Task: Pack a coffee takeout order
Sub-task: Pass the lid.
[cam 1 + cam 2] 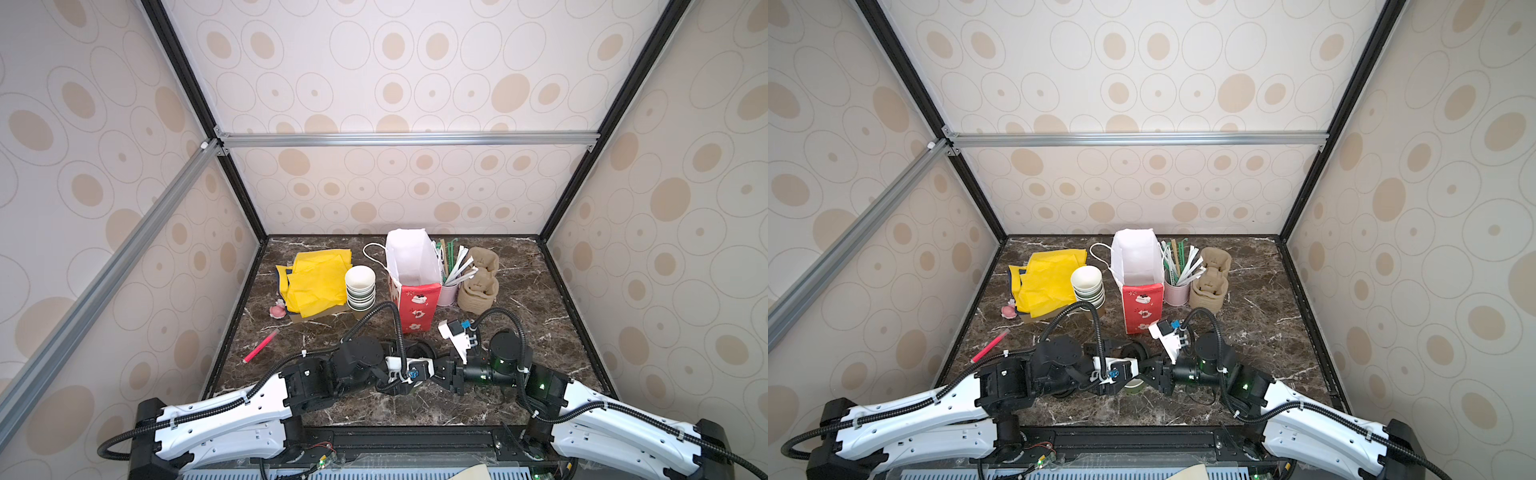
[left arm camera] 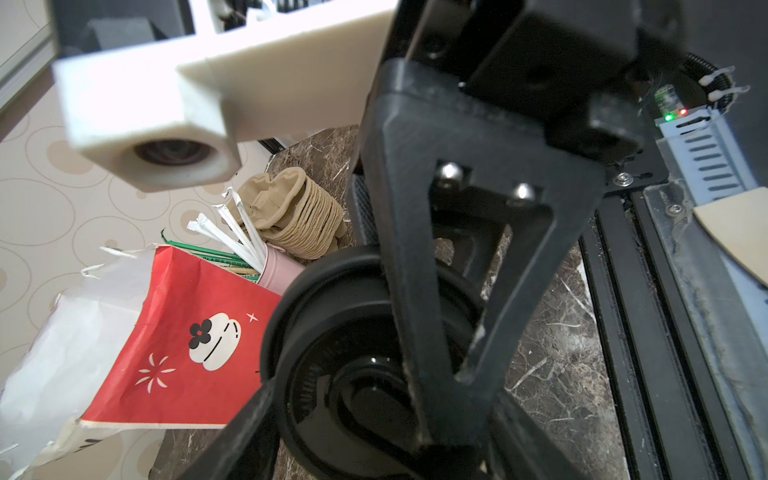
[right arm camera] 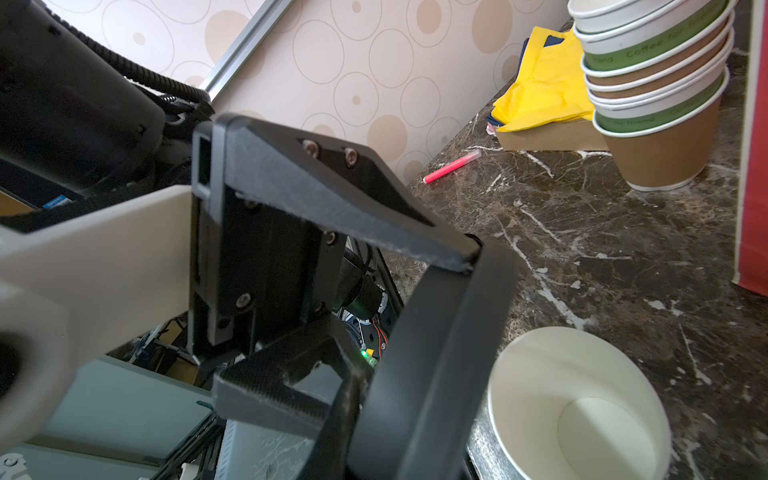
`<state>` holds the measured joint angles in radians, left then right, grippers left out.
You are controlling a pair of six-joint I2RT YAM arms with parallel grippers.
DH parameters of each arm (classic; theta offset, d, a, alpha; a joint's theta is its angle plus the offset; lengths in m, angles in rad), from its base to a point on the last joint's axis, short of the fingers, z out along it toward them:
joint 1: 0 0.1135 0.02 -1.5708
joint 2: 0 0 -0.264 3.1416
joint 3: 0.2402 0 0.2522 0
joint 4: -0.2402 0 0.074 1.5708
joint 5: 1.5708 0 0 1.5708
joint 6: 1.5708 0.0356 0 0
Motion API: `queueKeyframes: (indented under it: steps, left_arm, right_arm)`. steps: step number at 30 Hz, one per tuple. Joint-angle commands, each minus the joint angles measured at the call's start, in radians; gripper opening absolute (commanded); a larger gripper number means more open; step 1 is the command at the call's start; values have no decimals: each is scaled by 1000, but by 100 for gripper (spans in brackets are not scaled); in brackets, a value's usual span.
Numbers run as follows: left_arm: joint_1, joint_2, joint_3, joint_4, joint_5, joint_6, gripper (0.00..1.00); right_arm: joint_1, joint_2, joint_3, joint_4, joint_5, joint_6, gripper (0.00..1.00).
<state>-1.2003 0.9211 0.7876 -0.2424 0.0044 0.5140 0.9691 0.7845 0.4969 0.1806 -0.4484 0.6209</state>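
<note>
Lidding step: right pincer [image 3: 415,320] pinches the black lid [image 3: 436,353] on edge just above the open paper cup [image 3: 582,399] at the table's [image 3: 602,249] 6 o'clock, while left pincer [image 2: 382,395] flanks the lid, grip not discernible; next move likely calls for left pincer closing on the lid and right one letting go.

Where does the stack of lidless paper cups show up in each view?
Both top views: stack of cups, just left of the red bag, beside the yellow napkins.
Left wrist: not in it.
Right wrist: stack between the yellow napkins and the red bag's edge.
Shared landmark: the red bag, in all four.
</note>
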Motion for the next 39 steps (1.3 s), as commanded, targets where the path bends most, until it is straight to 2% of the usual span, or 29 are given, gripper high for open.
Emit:
queueKeyframes:
  steps: [1, 10, 13, 15, 18, 20, 23, 25, 28, 33, 39]
  left_arm:
    - [-9, 9, 47, 34, 28, 30, 67]
    - [-9, 14, 58, -7, 25, 13, 61]
    - [-10, 15, 61, -25, 28, -1, 58]
    - [-10, 16, 64, -39, 26, -12, 57]
    - [-9, 10, 68, -63, 21, -31, 56]
    - [-9, 4, 79, -95, 16, -56, 55]
    - [-9, -11, 86, -152, -2, -110, 55]
    - [-10, -11, 96, -213, 1, -142, 56]
    - [-9, 6, 122, -304, 16, -160, 56]
    - [-1, 93, 199, -400, 27, -161, 56]
    - [56, 244, 304, -503, 117, -112, 56]
  right_arm:
    - [5, 6, 17, 62, -38, 10, 16]
    - [4, -17, 17, 3, 47, -1, 40]
    - [4, -35, 20, -11, 64, 3, 43]
    - [4, -49, 25, -40, 89, -2, 51]
    - [5, -98, 19, -107, 158, -24, 59]
    - [4, -144, -3, -147, 260, -26, 64]
    - [4, -201, 7, -271, 421, -26, 66]
    - [5, -233, 49, -436, 567, -12, 66]
    - [5, -254, 95, -652, 716, 28, 63]
    - [4, -270, 143, -836, 795, 62, 62]
    - [4, -312, 176, -893, 821, 35, 61]
